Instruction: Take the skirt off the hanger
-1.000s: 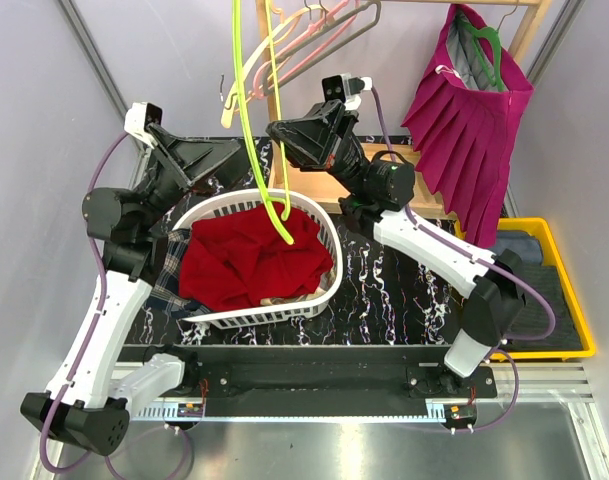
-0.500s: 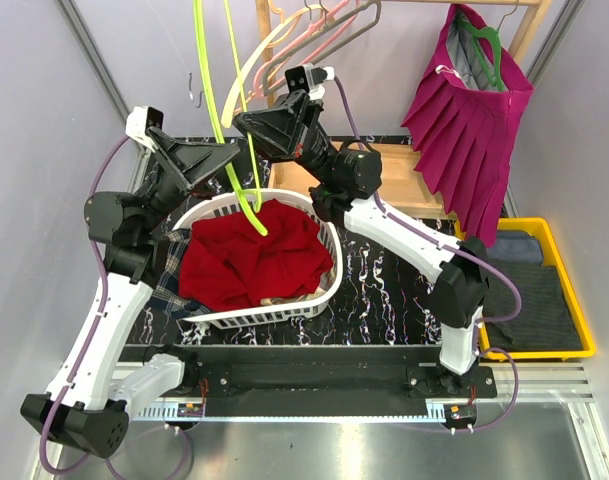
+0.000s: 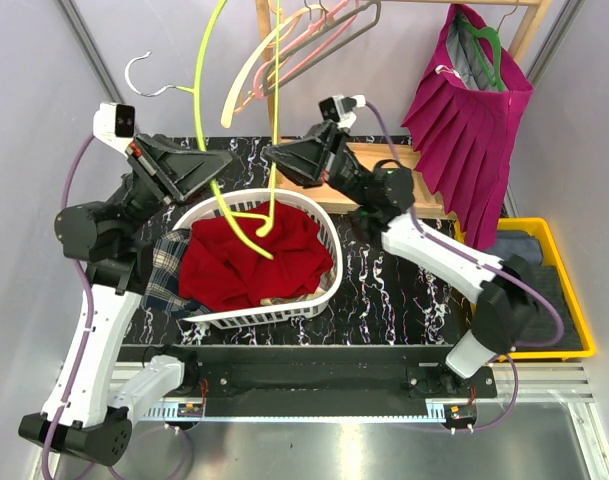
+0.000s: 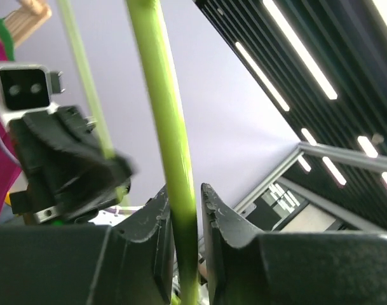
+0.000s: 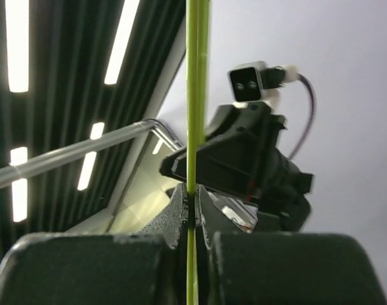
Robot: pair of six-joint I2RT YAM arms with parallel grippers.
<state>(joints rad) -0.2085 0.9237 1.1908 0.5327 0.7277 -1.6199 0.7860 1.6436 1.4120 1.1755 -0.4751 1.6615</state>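
A bare lime-green hanger (image 3: 206, 140) hangs tilted above the basket, its metal hook (image 3: 149, 66) at the upper left. My left gripper (image 3: 224, 160) is shut on one thick arm of the hanger (image 4: 161, 95), which runs up between its fingers (image 4: 156, 219). Just to the right, my right gripper (image 3: 271, 153) is shut on the hanger's thin bar (image 5: 196, 76). The red skirt (image 3: 249, 262) lies heaped in the white basket (image 3: 329, 285), off the hanger. The hanger's lower end hovers over the cloth; I cannot tell whether it touches.
A magenta pleated skirt (image 3: 474, 130) hangs on a dark green hanger from the wooden rack (image 3: 529, 25) at the right. Pink and cream hangers (image 3: 314, 30) hang at the back. Plaid cloth (image 3: 164, 270) lies left of the basket. A yellow tray (image 3: 574, 300) sits at the right.
My left gripper has closed on the hanger's arm. The hanger has swung left and tilted, bringing its metal hook into view. The right gripper moved back to the right, still gripping.
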